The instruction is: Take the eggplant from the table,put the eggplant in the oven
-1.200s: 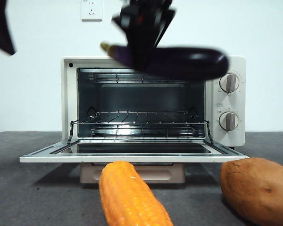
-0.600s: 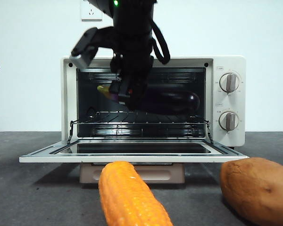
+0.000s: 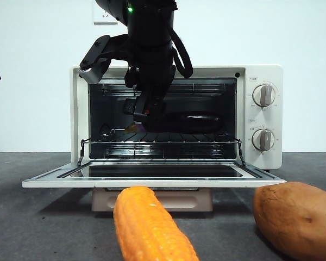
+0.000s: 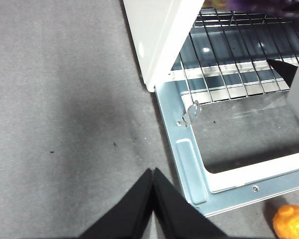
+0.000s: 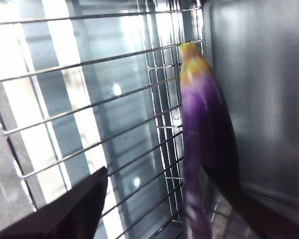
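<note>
**Purple eggplant lay on the oven rack with the right gripper beside it**

Purple and glossy, the eggplant (image 3: 193,122) lay lengthwise across the wire rack (image 3: 168,137) inside the cream-white oven (image 3: 176,117), its pale stem tip pointing left and its rounded end toward the right wall of the cavity. The right gripper (image 3: 144,111) reached into the open oven from above, near the stem end of the vegetable. In the right wrist view its two black jaws stood apart; one jaw lay just beside the eggplant (image 5: 207,149), though contact could not be made out, and the other was well clear of it over the rack bars (image 5: 114,99). The yellowish stem tip sat close to the grey inner wall.

The oven door (image 3: 152,176) hung fully open, flat and level toward the near side. The left gripper (image 4: 153,199) waited above the grey table (image 4: 65,99), off the oven's left near corner, its jaws pressed together on nothing.

On the near table, an orange-yellow corn cob (image 3: 149,225) lay in front of the door, with a brown-orange sweet potato (image 3: 296,217) to its right. Two grey knobs (image 3: 263,95) faced out from the oven's right panel.
</note>
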Controlling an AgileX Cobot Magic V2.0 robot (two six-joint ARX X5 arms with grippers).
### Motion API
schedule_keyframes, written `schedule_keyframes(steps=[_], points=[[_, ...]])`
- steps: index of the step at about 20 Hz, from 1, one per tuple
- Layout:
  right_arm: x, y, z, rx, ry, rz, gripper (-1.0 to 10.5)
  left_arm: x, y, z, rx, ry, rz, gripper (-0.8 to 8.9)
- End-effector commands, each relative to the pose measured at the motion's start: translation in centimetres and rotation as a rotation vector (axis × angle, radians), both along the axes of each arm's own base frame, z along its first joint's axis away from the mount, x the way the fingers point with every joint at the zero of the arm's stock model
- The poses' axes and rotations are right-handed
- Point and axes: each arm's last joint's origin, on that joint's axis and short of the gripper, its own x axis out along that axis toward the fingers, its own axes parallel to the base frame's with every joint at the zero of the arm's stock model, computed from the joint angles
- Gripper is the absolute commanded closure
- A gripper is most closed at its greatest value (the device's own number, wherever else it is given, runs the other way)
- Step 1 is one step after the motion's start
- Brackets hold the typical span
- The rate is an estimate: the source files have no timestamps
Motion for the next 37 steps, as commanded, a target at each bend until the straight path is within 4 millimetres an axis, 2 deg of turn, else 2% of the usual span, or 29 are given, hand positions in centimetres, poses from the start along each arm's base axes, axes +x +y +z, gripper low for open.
schedule_keyframes(steps=[1,18,26,30,34,37], points=[[0.0,0.8,-0.4,0.026,-0.004,-0.012,6.5,0.1,-0.1,0.3,-0.011,-0.010,-0.007,8.08],[-0.1,0.8,-0.4,0.027,-0.004,-0.018,6.5,0.1,-0.1,0.3,-0.019,-0.006,-0.017,8.07],[-1.6,1.6,0.2,0.027,-0.013,0.001,6.6,0.3,-0.2,0.2,-0.017,-0.002,-0.018,8.08],[-3.4,1.8,2.0,0.069,-0.016,0.012,7.0,0.9,-0.3,-0.1,-0.016,-0.003,-0.019,8.08],[-6.2,0.8,5.1,0.130,0.006,0.000,7.7,1.7,-0.3,-0.7,-0.025,0.023,-0.026,8.08],[-9.2,-0.7,8.2,0.207,0.057,0.025,8.3,2.5,-0.2,-1.4,-0.051,0.070,-0.047,8.08]])
